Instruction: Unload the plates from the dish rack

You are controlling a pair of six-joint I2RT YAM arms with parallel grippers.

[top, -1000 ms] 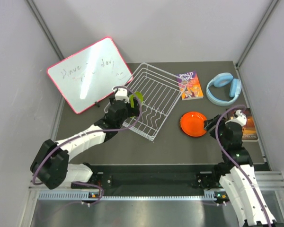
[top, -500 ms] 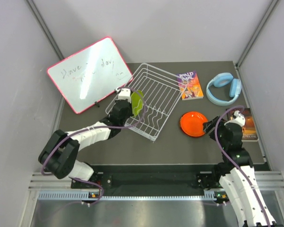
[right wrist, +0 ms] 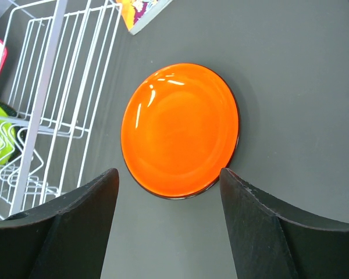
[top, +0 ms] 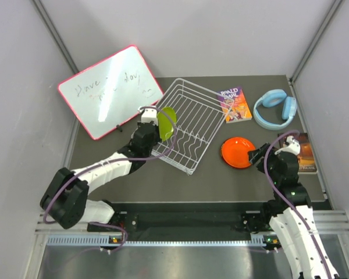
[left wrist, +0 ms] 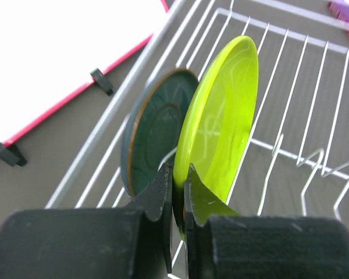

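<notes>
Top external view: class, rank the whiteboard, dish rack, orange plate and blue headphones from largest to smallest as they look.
1. whiteboard, only just ahead of the rack; it seems propped up towards the camera, so this is unsure.
2. dish rack.
3. blue headphones, slightly wider in outline than the plate.
4. orange plate.

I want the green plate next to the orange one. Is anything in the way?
The left gripper is shut on the lime green plate, standing in the dish rack. Only the rack's wire side lies between it and the orange plate; lifting should clear it.
</notes>
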